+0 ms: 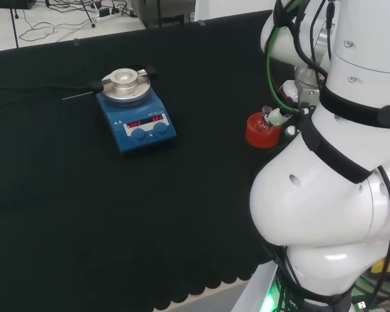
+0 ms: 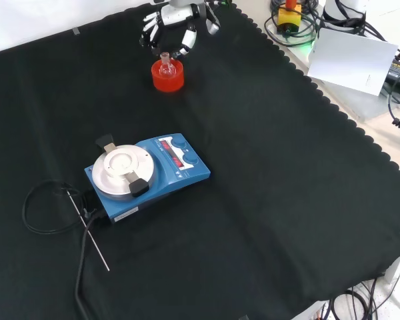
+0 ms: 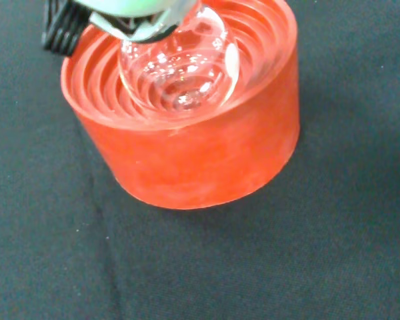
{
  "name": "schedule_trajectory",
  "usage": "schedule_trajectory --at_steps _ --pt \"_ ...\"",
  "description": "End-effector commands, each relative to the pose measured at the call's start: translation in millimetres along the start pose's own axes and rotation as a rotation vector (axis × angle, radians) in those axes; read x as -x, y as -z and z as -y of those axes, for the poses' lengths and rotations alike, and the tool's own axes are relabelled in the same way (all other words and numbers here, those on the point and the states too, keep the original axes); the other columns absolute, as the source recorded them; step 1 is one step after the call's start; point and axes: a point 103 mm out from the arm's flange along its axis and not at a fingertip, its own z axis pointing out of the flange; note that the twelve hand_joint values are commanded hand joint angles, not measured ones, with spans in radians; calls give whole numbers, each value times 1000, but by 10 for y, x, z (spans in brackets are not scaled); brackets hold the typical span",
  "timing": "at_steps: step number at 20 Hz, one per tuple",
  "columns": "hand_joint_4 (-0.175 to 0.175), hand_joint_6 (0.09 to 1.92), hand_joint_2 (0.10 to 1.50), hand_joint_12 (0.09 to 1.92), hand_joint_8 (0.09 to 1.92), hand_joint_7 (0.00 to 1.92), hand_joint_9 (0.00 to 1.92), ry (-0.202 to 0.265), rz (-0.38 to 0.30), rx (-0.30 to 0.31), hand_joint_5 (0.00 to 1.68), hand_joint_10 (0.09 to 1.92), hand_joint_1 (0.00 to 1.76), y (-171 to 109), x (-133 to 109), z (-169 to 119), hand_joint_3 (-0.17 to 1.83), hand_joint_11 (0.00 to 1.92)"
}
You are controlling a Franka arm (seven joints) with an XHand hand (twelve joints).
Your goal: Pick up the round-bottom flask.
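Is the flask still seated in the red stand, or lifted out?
Seated. The flask's round bottom rests in the red ribbed stand; the hand hovers at its neck.

I see the round-bottom flask (image 3: 180, 67) as clear, glossy glass, throwing small highlights. Its red ribbed stand (image 3: 200, 153) looks like matt rubber or plastic, faintly chalky on the wall. The table (image 2: 287, 200) wears matt black woven cloth. The hotplate stirrer (image 2: 147, 173) has a glossy blue casing and a brushed metal top.
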Motion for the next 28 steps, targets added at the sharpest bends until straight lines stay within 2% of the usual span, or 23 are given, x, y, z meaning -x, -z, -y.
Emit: schedule_trajectory --at_steps 1,3,4,6,12,15,16,17,18,20,22,24,25,26,28 --pt "-77 722 650 1425 719 334 518 5 -7 -9 814 689 927 -14 -51 -6 680 124" --pt "-77 731 645 1423 717 334 520 10 -6 -11 800 685 929 -17 -60 -11 684 124" --pt "-77 738 643 1422 717 335 521 8 14 -8 794 682 929 -25 -161 0 687 124" --pt "-77 746 639 1422 716 335 522 11 15 -10 788 680 930 -31 -199 2 689 124" --pt "-79 755 635 1422 715 335 523 10 0 -14 785 678 932 -36 -33 -34 692 123" --pt "-96 752 639 1422 718 338 527 7 20 1 883 678 935 -36 -64 -38 694 127" --pt "1 808 714 1424 723 343 534 8 29 8 960 680 978 -35 -80 -39 603 136" --pt "79 847 792 1421 726 351 542 6 26 8 1015 679 1011 -36 -77 -43 494 146" --pt "127 861 849 1418 725 357 549 5 22 7 1049 675 1031 -36 -72 -46 402 154" --pt "165 882 910 1414 724 368 564 4 28 5 1067 670 1044 -33 -101 -50 308 171" --pt "174 906 939 1411 722 372 570 2 25 3 1058 666 1042 -28 -106 -52 267 178" --pt "-4 849 849 1401 710 371 573 -2 20 -2 986 651 968 -30 -110 -51 364 180" --pt "-54 847 789 1403 709 364 567 -2 16 -4 936 650 947 -32 -106 -49 455 175" --pt "-79 850 737 1408 711 353 558 -3 10 -8 879 653 936 -35 -109 -47 535 164" --pt "-90 861 664 1415 720 329 536 3 6 -13 754 666 921 -39 -105 -48 634 145"
